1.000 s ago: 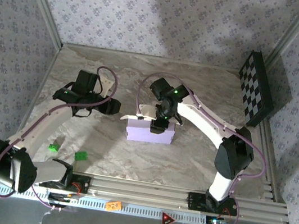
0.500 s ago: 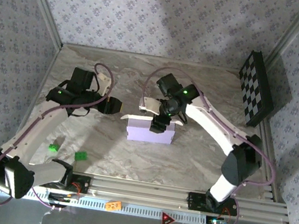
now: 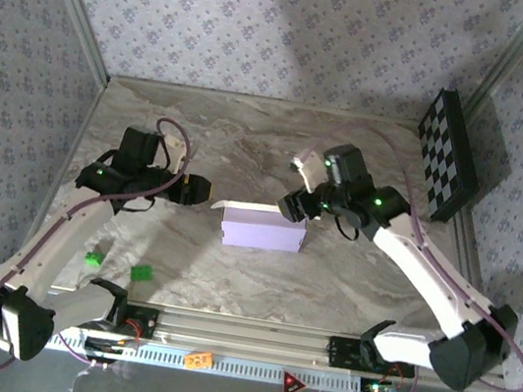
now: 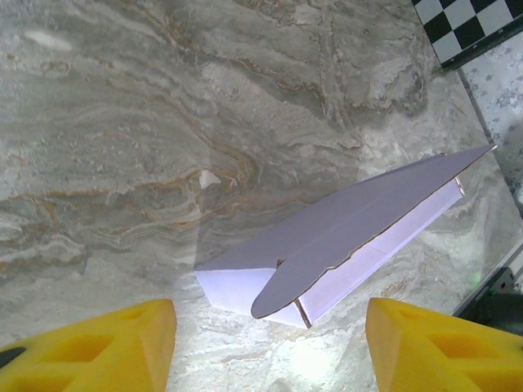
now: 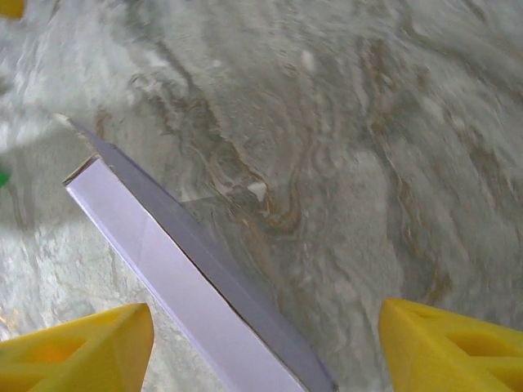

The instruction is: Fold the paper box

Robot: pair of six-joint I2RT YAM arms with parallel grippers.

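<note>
The paper box (image 3: 263, 229) is a shallow lavender rectangle lying mid-table, its lid down and a rounded flap (image 4: 282, 294) sticking out at its left end. My left gripper (image 3: 205, 190) hovers just left of the box, open; in the left wrist view its yellow fingers (image 4: 106, 347) stand wide apart with the box (image 4: 327, 245) ahead of them, untouched. My right gripper (image 3: 292, 206) is at the box's rear right corner, also open. In the right wrist view the box edge (image 5: 188, 278) runs diagonally below its spread fingers (image 5: 458, 347).
A black-and-white checkerboard panel (image 3: 450, 154) leans against the right wall, and its corner shows in the left wrist view (image 4: 470, 24). Two small green pieces (image 3: 93, 257) (image 3: 141, 273) lie near the front left. Patterned walls close in the marble table (image 3: 366, 163).
The right arm has moved away from the top of the box toward the right and rear, and its jaws have opened. The left gripper has stayed beside the box's left end, opening slightly.
</note>
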